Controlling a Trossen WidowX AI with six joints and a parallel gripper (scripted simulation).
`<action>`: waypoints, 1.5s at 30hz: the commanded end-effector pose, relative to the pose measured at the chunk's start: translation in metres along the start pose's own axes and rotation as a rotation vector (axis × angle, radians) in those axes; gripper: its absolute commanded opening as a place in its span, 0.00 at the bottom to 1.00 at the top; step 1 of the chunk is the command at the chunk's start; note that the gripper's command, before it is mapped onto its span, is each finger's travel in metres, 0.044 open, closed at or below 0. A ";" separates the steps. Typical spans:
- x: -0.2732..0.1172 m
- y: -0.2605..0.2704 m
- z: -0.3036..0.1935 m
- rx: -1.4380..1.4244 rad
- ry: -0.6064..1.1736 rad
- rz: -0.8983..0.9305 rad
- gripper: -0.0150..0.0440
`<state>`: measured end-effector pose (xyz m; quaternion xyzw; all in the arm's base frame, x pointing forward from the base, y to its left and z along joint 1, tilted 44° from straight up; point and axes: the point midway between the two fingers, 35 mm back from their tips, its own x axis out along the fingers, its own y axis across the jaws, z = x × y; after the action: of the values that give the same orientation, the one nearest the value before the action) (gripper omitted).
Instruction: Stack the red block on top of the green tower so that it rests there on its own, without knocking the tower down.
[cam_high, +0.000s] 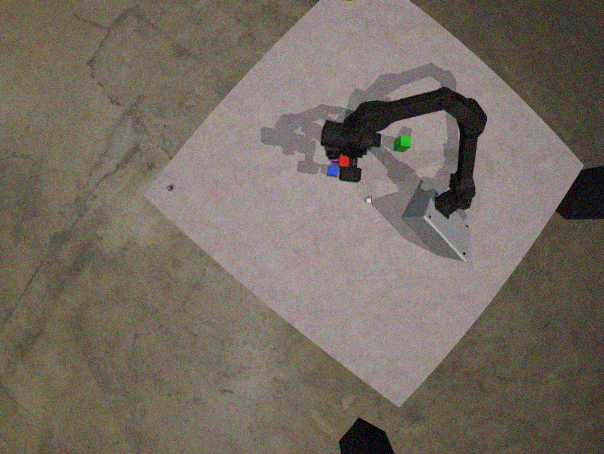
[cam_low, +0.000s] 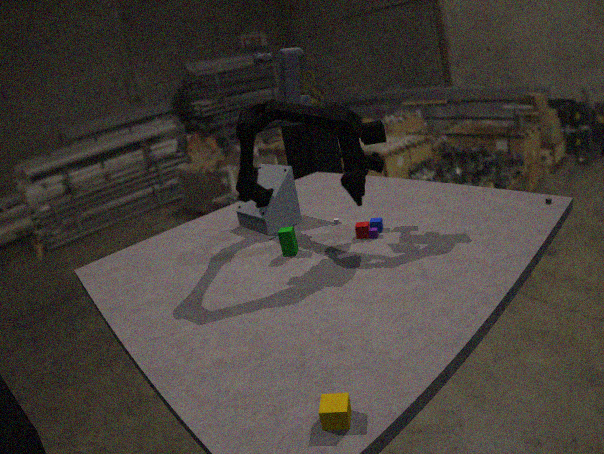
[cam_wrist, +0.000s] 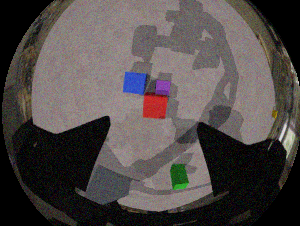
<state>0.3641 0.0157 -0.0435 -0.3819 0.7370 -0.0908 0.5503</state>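
Note:
The red block (cam_high: 344, 161) (cam_low: 362, 230) (cam_wrist: 155, 106) lies on the table beside a small purple block and a blue block. The green tower (cam_high: 402, 143) (cam_low: 288, 241) (cam_wrist: 179, 176) stands upright on the table, apart from those blocks and on the arm's base side of them in the wrist view. My gripper (cam_wrist: 154, 124) is open and empty. In the exterior view its fingers (cam_low: 359, 204) hang above the red block with a clear gap below them. In the wrist view the red block shows just beyond the space between the fingertips.
The blue block (cam_high: 332, 171) (cam_low: 376, 224) (cam_wrist: 135, 83) and the purple block (cam_low: 373, 232) (cam_wrist: 163, 87) sit close against the red block's side. A yellow block (cam_low: 335, 412) lies near the table's corner. The grey wedge-shaped base (cam_high: 446, 227) (cam_low: 280, 200) (cam_wrist: 107, 185) stands under the arm.

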 end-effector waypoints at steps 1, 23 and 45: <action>0.001 0.001 -0.002 0.004 0.023 0.013 1.00; 0.058 -0.004 -0.008 0.021 0.049 0.002 1.00; 0.094 -0.004 -0.010 0.022 0.050 0.000 1.00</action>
<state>0.3512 -0.0469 -0.1026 -0.3700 0.7472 -0.1083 0.5413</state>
